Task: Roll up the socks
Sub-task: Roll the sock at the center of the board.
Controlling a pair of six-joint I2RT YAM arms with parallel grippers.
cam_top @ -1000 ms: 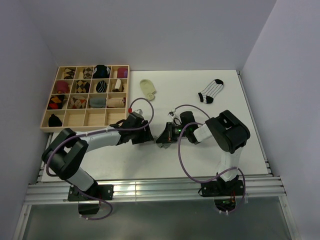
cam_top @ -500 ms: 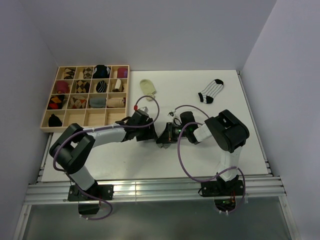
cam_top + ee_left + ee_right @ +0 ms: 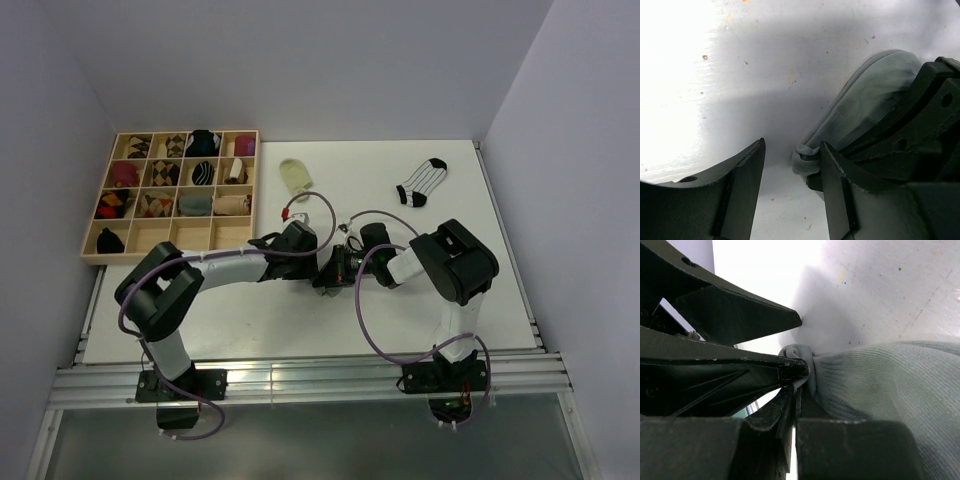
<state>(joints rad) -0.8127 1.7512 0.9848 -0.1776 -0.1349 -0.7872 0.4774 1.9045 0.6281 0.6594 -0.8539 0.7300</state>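
Right wrist: grey sock (image 3: 880, 385) clamped in right gripper (image 3: 796, 396); left gripper (image 3: 792, 152) beside.

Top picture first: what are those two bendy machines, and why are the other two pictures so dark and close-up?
They are two robot arms bolted at the near edge of the table, filmed from above. The other two pictures come from small cameras on each wrist, looking past that arm's own two-fingered hand. The right hand is pinched shut on a grey sock. The left hand stands open right beside it. Also on the table lie a cream sock, a white striped sock, and a wooden tray with rolled socks in its compartments.
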